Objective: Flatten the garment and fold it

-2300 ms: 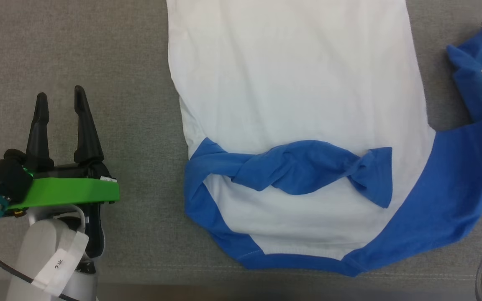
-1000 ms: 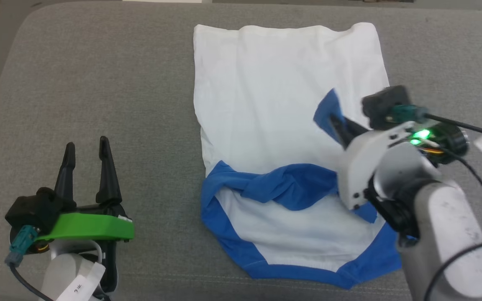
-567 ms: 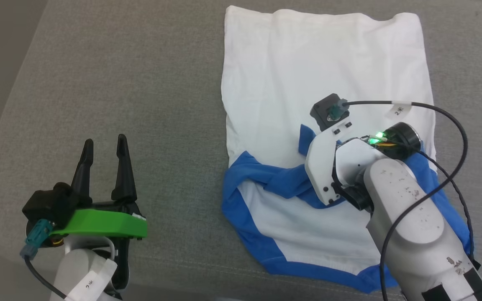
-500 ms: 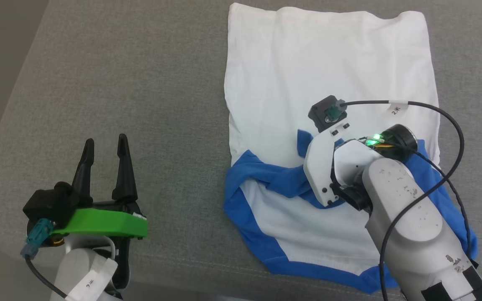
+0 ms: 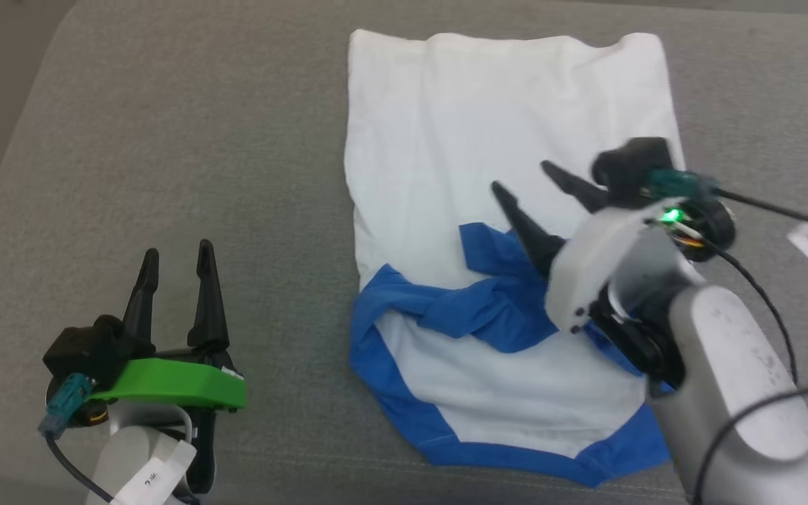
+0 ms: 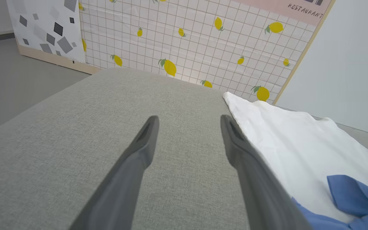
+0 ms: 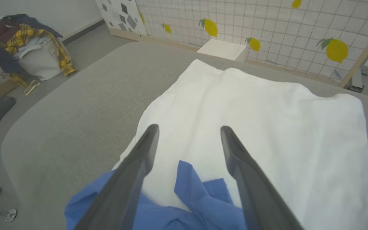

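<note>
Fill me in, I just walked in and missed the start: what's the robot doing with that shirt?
It is folding the garment, a white T-shirt spread on a grey cushion. The blue sleeves lie folded in across the white body, but they are bunched and twisted rather than flat. The right gripper is over the sleeve area with its jaws open and nothing between them. The left gripper is open too, over bare cushion beside the shirt. The white body is not yet folded.

One garment (image 5: 502, 105), one grey cushion (image 5: 165, 140), four dark fingers (image 5: 206, 294).
</note>
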Controlling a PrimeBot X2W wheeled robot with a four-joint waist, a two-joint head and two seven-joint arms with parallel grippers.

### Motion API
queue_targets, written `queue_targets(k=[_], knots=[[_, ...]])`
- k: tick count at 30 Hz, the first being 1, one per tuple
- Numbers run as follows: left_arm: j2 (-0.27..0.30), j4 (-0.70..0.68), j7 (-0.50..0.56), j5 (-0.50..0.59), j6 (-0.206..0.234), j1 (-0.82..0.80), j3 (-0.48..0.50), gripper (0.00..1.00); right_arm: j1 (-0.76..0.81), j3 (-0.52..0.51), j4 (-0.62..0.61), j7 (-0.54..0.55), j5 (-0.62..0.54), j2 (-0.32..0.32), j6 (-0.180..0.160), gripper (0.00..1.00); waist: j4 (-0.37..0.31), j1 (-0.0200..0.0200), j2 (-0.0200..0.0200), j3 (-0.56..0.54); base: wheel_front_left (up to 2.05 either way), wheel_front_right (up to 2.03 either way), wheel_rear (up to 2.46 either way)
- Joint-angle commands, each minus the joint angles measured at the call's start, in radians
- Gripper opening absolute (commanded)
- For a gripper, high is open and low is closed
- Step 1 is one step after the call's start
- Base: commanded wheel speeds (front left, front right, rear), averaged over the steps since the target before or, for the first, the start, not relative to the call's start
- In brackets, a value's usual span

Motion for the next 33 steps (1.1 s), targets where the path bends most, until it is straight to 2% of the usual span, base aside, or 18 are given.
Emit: queue_targets(k=[1, 7, 15, 23, 33], knots=[[0.012, 0.005, -0.003, 0.001, -0.005, 0.007, 0.001, 1.0, 0.045, -0.019, -0.043, -0.043, 0.009, -0.011, -0.002, 1.0, -0.058, 0.0001, 0.0, -0.037, 0.0, 0.0, 0.0], [0.056, 0.005, 0.039, -0.007, -0.008, -0.045, -0.008, 1.0, 0.187, -0.129, -0.163, -0.232, 0.009, -0.003, -0.002, 1.0, -0.13, 0.0001, 0.0, -0.02, 0.0, 0.0, 0.0], [0.178, 0.008, 0.18, -0.028, -0.015, -0.254, -0.076, 1.0, 0.271, -0.204, -0.162, -0.414, -0.052, 0.002, -0.002, 1.0, -0.202, 0.0001, 0.0, 0.058, 0.0, 0.0, 0.0], [0.284, 0.103, 0.369, -0.079, -0.016, -0.527, -0.143, 1.0, 0.269, -0.242, -0.143, -0.519, -0.082, 0.013, -0.002, 1.0, -0.268, 0.0001, 0.0, 0.171, 0.0, 0.0, 0.0], [0.423, 0.211, 0.664, -0.114, -0.014, -0.794, -0.179, 1.0, 0.225, -0.225, -0.135, -0.572, -0.069, 0.022, -0.002, 1.0, -0.371, 0.0001, 0.0, 0.324, 0.0, 0.0, 0.0]])
